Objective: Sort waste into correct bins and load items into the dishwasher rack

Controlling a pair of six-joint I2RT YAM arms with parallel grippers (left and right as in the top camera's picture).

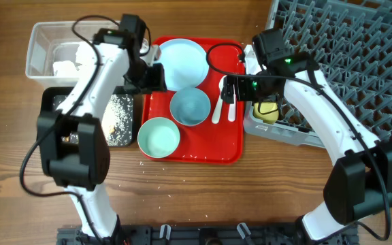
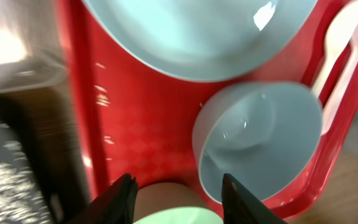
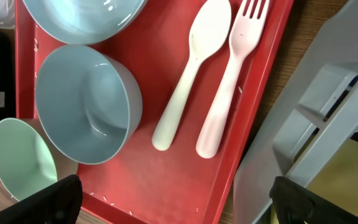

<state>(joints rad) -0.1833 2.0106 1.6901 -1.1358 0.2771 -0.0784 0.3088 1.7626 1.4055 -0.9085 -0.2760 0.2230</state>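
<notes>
We find the left jaws part-way open with nothing between them, hanging low over the left side of the red tray [image 1: 209, 146], well behind the greenish bowl [image 1: 158, 136]. That spread looks suited to pinching a bowl wall. The right jaws stand spread wide and empty over the tray's right edge, above the spoon [image 3: 188, 81] and fork [image 3: 232, 81]. These lie flat, side by side, and look awkward to lift off the smooth tray.

The plate [image 1: 181, 60] fills the far end of the tray, and the blue bowl [image 1: 190, 107] sits upright just beside it in the middle. The cup [image 1: 267, 110] already rests in the near-left corner of the rack [image 1: 346, 61], so we take it that loading has begun while the rest waits on the tray. Tissue [image 1: 67, 67] lies in the tub [image 1: 39, 37] and crumbs [image 1: 121, 119] are spread in the black tray [image 1: 52, 101], both on the left, within that arm's reach.

The tabletop [image 1: 264, 197] is brown wood grain, with a few white specks scattered in front of the red tray. We see nothing of the room beyond it
</notes>
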